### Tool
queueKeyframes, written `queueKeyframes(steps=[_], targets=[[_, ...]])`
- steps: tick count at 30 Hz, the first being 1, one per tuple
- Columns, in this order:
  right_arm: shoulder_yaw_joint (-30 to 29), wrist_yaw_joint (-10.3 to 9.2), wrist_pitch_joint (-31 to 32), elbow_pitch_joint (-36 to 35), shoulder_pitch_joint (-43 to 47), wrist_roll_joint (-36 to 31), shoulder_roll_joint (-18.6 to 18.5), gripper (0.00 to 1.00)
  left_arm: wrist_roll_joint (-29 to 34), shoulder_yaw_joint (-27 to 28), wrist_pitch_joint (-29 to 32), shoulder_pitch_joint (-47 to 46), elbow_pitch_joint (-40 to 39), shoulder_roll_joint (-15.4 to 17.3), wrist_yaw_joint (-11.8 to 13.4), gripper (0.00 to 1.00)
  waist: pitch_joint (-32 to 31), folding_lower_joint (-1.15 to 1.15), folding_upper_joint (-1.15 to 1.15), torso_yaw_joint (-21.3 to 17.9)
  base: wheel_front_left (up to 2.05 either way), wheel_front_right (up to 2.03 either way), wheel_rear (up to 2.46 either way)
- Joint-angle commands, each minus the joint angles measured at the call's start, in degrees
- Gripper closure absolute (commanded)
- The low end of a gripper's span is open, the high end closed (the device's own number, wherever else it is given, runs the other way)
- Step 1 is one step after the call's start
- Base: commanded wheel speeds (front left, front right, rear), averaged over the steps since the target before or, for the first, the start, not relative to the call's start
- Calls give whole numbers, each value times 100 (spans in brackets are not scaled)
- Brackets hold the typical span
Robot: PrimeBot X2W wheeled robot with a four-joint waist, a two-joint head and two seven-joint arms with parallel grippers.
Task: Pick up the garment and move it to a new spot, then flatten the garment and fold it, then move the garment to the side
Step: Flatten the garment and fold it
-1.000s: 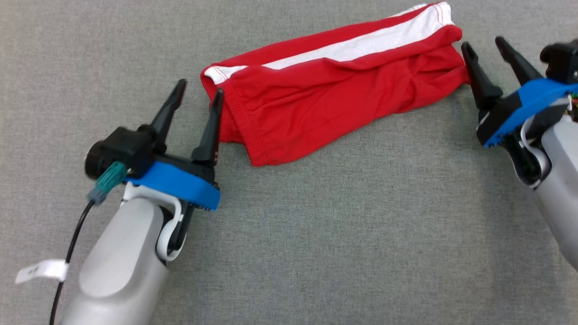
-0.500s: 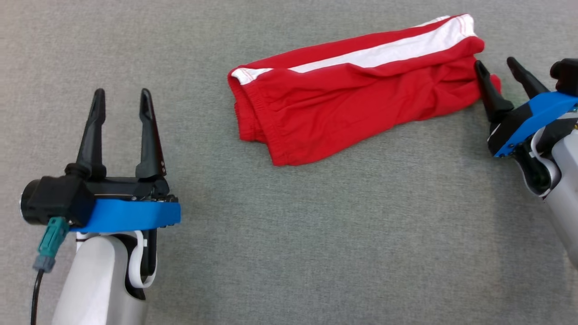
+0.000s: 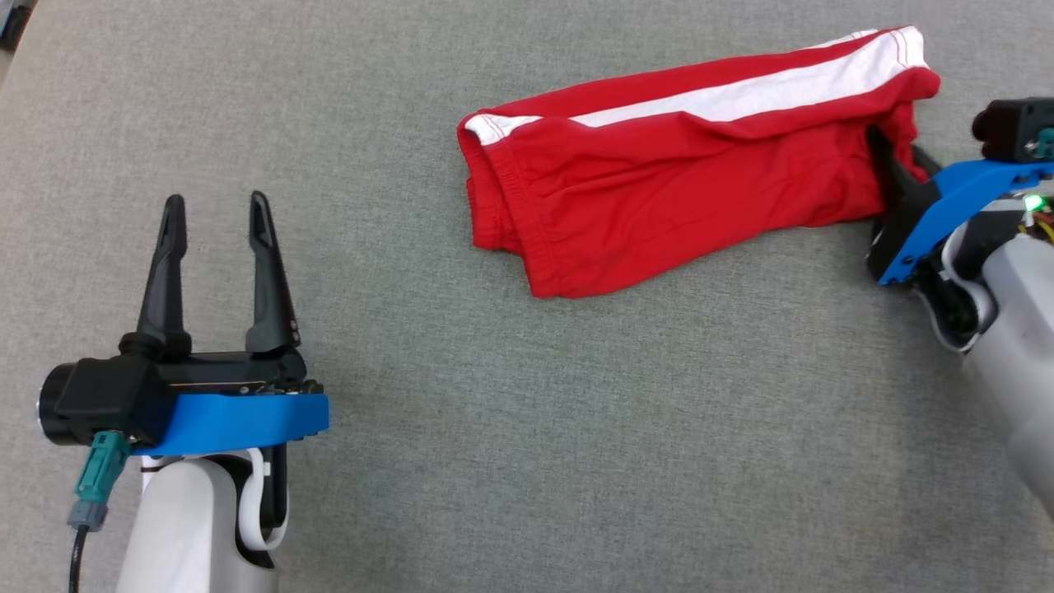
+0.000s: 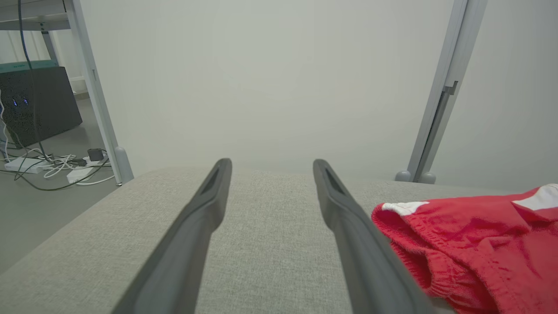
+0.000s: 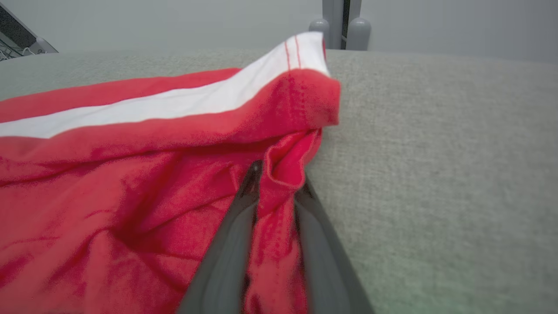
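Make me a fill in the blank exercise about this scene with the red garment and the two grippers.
The folded red fabric garment lies on a ____ fabric surface. The long stripe along the garment is ____. The right gripper has its fingers closed on a fold of the ____. The left gripper, apart from the garment, has its fingers ____.
Missing words: grey; white; garment; open.

Bright, even light, faint shadows; the garment (image 5: 87,218) blurs at close range.
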Motion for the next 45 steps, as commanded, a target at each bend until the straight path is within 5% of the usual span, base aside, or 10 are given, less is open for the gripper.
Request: queueKeyframes(steps=[1, 16, 29, 45], targets=[[62, 14, -45, -30, 184, 65, 89, 100, 51, 83, -25, 56, -3, -4, -31, 0, -55, 0, 0, -62, 0, 0, 0], [103, 10, -793, -1453, 1815, 824, -22, 100, 362, 289, -24, 409, 95, -68, -249, 0, -927, 0, 0, -825, 0, 0, 0], [-998, 10, -911, -1717, 3415, 847, -455, 100, 460, 330, -25, 892, 41, -78, -322, 0, -1397, 0, 0, -932, 0, 0, 0], [-1518, 10, -873, -1854, 2766, -9, -132, 100, 461, 252, -25, 1012, 86, -90, -343, 0, -1487, 0, 0, -892, 0, 0, 0]])
